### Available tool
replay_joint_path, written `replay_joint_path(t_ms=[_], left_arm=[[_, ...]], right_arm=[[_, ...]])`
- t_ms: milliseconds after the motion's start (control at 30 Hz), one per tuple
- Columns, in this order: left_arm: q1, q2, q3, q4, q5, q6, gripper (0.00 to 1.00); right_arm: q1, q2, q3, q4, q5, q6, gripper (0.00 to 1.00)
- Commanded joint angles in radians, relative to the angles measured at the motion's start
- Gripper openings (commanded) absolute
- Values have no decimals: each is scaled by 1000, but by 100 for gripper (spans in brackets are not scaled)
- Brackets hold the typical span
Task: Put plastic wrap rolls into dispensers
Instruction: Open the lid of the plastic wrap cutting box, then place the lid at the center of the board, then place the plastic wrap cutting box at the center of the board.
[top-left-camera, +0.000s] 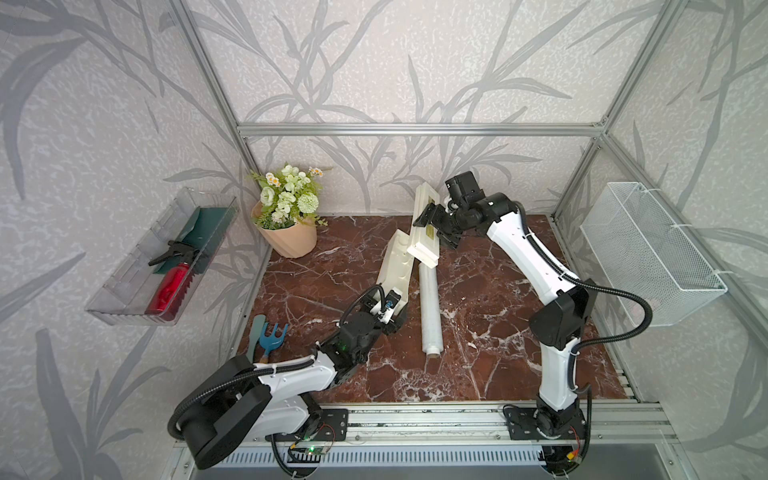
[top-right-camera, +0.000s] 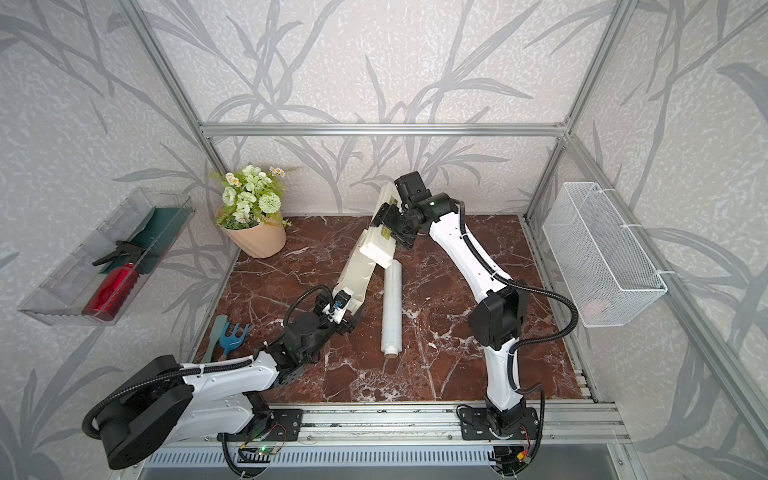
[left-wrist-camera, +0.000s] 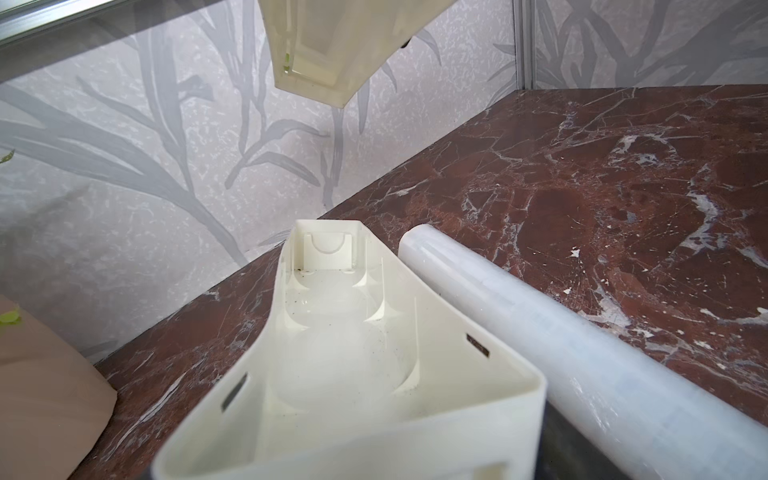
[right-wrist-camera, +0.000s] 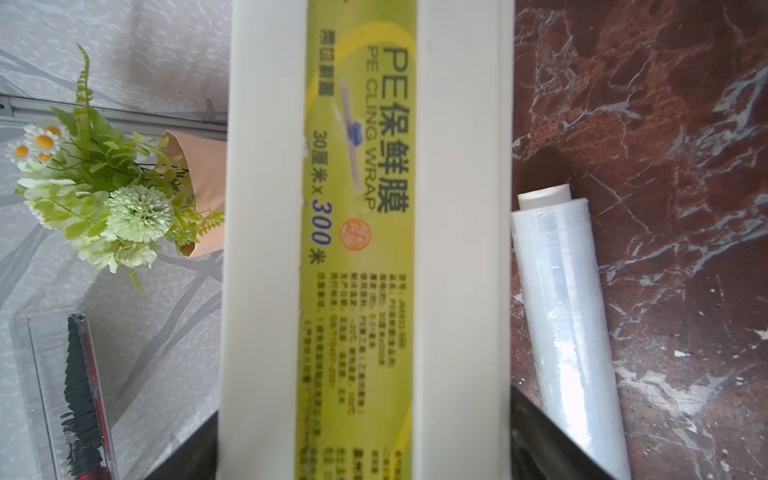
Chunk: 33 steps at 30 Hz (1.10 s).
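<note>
Above the marble table (top-left-camera: 498, 332), right gripper (top-left-camera: 434, 226) clamps the raised lid (right-wrist-camera: 266, 249), label (right-wrist-camera: 357, 249) reading "PE CLING WRAP", left gripper (top-left-camera: 388, 313) grips the trough base (top-left-camera: 397, 266), plastic wrap roll (top-left-camera: 430, 311) lying just beside it.

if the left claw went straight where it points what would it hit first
The left claw grips the dispenser base, so that comes first; beyond it, probably the back wall, under the raised lid.
</note>
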Motion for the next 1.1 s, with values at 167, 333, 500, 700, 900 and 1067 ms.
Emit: replay_joint_path(t_ms=[167,333,500,700,900,1067], left_arm=[[1,-11,29,-171,23,-102,27],[0,-27,78,-330,59,-176,60],[0,-2,130,-452,62,-250,99],[-2,1,163,-553,77,-329,99],[-2,8,237,-709,124,-394,99],[-2,9,291,-829,167,-468,99]], right_arm=[[-42,-116,-209,-24,45,-229,73],[-96,-243,-520,76,89,-362,72],[-104,-302,-706,121,206,-490,71],[-106,-314,-846,161,323,-573,72],[-102,-283,-925,209,359,-595,83],[-96,-249,-939,209,381,-592,100]])
